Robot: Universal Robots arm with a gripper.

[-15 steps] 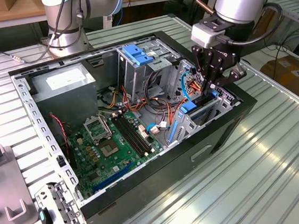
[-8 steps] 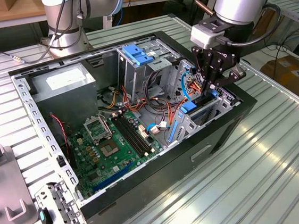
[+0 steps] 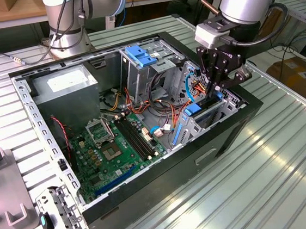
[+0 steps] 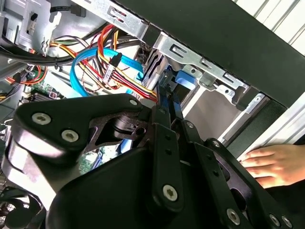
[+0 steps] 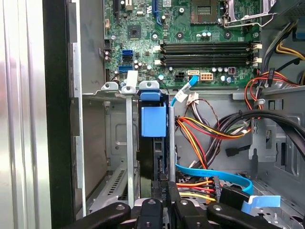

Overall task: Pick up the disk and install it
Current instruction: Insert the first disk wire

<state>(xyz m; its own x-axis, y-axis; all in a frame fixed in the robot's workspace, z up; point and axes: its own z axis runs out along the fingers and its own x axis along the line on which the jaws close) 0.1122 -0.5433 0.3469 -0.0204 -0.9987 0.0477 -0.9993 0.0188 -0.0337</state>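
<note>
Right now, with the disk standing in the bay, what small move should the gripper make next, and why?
Probably ease straight down a little. The gripper sits closed on the disk's upper edge, and the disk stands upright in the drive bay, its blue rail apparently not seated.

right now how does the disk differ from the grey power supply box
The disk stands on edge, gripped by the claw; the power supply box lies flat, untouched. The disk is slim, dark, with blue rails; the box is bulkier, grey. Both sit inside the case.
</note>
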